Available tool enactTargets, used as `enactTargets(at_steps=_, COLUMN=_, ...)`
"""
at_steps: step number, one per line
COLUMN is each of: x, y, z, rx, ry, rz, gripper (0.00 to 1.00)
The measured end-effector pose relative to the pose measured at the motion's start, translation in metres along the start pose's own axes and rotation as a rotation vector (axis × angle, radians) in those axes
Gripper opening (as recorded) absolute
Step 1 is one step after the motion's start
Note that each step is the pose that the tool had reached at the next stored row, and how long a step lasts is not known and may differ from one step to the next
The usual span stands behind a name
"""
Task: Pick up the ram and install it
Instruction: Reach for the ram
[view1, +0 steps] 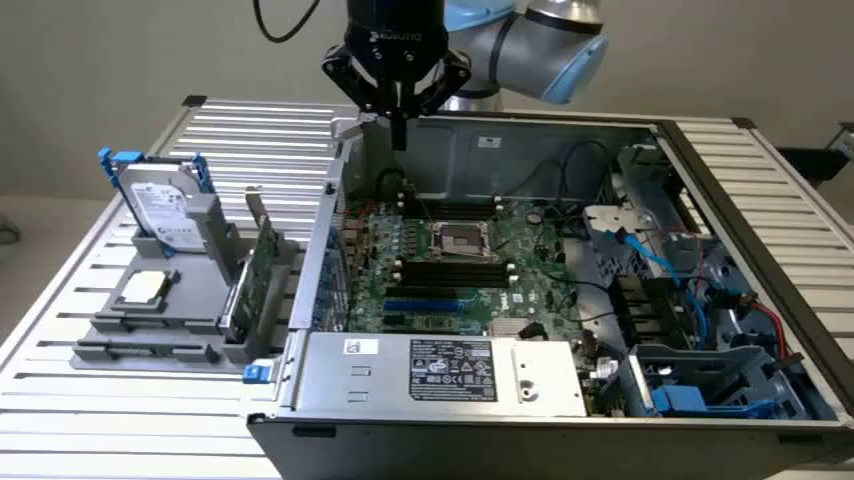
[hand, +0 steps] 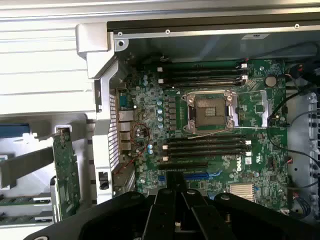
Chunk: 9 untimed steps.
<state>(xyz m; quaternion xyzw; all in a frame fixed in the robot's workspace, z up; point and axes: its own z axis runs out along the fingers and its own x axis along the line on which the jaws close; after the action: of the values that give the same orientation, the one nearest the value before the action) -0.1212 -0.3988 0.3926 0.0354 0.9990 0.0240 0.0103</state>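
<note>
My black gripper (view1: 398, 138) hangs shut with nothing in it, above the back corner of the open computer case (view1: 400, 375) on the exterior view's left. In the wrist view its fingers (hand: 170, 200) press together over the motherboard (hand: 250, 165). The ram (view1: 147, 350) appears as a thin green strip lying in the front slot of the grey holder (view1: 120, 325), outside the case and well away from the gripper. Green strips of ram (hand: 22, 200) also show in the wrist view. Black memory slots (hand: 205, 145) lie beside the processor socket (hand: 210, 111).
A taller green expansion card (view1: 260, 272) stands upright in the holder beside the case wall. A hard drive (view1: 167, 210) and a processor chip (view1: 144, 288) sit in the same holder. Cables and blue drive bays (view1: 694, 395) crowd the case on the exterior view's right.
</note>
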Motion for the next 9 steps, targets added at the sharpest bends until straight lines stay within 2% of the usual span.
enactTargets(at_steps=9, x=0.0001, y=0.0, z=0.0, rx=0.0, ry=0.0, rz=0.0, gripper=0.11)
